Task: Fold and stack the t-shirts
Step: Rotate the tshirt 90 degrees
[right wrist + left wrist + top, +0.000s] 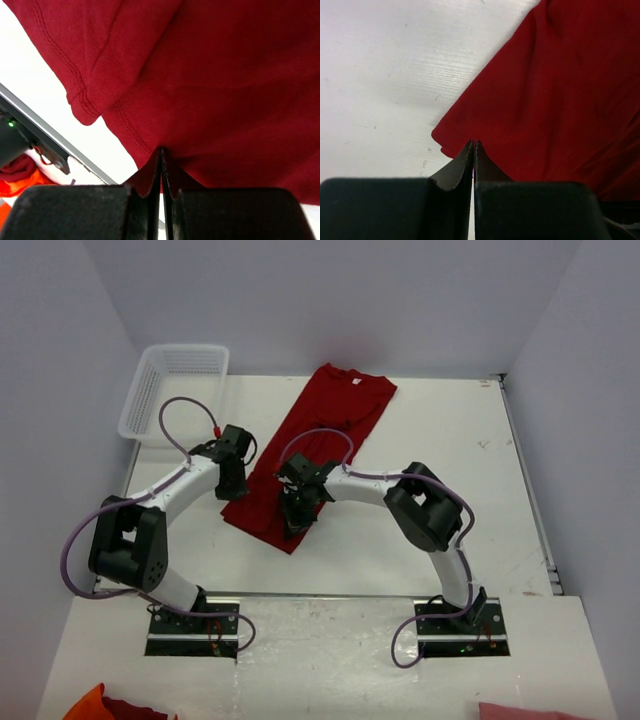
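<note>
1. One dark red t-shirt (330, 425) lies on a white table (450, 490), folded lengthwise into a long strip. It runs diagonally from the far centre toward the near left.
2. Its collar end, with a small white neck label (353, 381), points to the back wall. Soft creases cross the middle of the cloth.
3. Seen from the right wrist, the hem (125, 125) shows a double row of stitching, with a folded corner hanging to one side.
4. At the strip's near end, the right gripper (297, 518) has its jaws pressed tight together, pinching the hem between its black fingertips (150, 172).
5. At the strip's near-left corner, the left gripper (233, 488) is likewise clamped fully closed. Its fingertips (465, 160) meet above the cloth's edge and a sliver of red shows between them.
6. A white plastic mesh basket (160, 410) sits at the table's far-left corner, apart from the shirt.
7. Orange and red cloth (100, 705) lies at the near-left edge of the overhead view, and a pink piece (530, 710) at the near right.
</note>
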Controlling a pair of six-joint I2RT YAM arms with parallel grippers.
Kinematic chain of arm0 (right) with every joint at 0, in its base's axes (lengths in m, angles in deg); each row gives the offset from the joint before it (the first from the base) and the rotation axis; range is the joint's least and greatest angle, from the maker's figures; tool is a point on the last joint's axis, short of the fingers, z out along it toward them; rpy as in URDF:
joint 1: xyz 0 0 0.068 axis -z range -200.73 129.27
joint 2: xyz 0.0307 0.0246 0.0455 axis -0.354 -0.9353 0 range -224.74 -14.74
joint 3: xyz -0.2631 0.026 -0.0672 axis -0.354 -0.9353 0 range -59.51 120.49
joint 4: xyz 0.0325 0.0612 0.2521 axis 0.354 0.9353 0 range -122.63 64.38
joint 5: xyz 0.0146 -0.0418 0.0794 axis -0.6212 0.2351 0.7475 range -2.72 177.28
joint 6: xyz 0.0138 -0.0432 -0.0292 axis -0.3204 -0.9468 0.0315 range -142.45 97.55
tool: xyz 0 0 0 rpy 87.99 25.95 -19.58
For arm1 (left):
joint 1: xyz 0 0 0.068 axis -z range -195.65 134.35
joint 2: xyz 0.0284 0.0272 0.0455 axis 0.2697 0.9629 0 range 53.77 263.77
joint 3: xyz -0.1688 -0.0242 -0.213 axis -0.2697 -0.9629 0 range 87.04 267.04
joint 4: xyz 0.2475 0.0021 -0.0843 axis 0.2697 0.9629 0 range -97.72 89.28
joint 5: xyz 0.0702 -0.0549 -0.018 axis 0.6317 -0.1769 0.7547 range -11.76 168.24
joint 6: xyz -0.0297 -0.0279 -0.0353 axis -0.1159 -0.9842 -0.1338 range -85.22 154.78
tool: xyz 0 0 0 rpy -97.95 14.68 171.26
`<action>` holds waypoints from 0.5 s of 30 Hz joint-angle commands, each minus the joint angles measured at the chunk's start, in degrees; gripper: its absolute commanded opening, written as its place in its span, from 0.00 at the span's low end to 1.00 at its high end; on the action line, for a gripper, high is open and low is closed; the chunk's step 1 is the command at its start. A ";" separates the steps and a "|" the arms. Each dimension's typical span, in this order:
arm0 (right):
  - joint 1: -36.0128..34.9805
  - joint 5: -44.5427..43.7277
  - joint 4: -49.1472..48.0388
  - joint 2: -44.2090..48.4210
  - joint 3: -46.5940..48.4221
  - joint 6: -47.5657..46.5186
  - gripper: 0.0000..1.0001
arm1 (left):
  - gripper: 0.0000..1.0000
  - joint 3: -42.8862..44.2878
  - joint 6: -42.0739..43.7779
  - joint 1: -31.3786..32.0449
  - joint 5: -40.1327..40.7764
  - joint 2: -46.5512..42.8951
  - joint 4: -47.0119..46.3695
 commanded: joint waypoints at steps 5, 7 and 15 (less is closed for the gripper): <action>-0.70 -13.27 -1.61 4.75 -12.38 11.14 0.00 | 0.00 6.48 1.69 -1.93 -3.86 -4.86 0.55; -0.70 -13.64 -3.45 8.45 -15.91 14.74 0.00 | 0.00 6.93 2.21 -1.93 -5.52 -5.73 0.73; -0.09 -25.40 -0.66 15.31 -25.68 20.74 0.00 | 0.00 3.16 1.86 -1.93 -14.84 -9.16 -2.25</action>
